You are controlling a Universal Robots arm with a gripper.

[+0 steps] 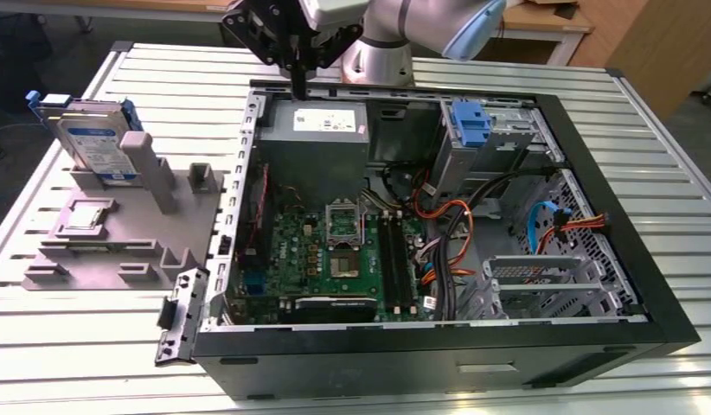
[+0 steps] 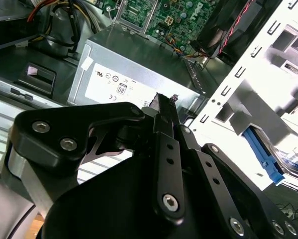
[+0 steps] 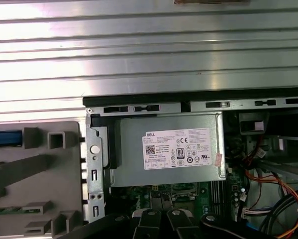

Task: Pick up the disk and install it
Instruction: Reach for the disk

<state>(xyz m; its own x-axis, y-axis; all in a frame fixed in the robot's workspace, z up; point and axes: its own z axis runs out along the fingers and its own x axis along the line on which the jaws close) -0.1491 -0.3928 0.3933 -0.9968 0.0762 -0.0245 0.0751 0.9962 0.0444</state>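
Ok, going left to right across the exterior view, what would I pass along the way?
disk, standing upright in the grey holder → power supply inside the open computer case → blue bracket → orange cables

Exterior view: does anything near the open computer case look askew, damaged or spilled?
Nothing is spilled or visibly damaged. One black plastic strip sits tilted at the corner of the black open computer case, on the exterior view's left.

Cables (image 1: pixel 445 226) crowd case (image 1: pixel 425 363); disk (image 1: pixel 96 143) seemingly unobstructed.
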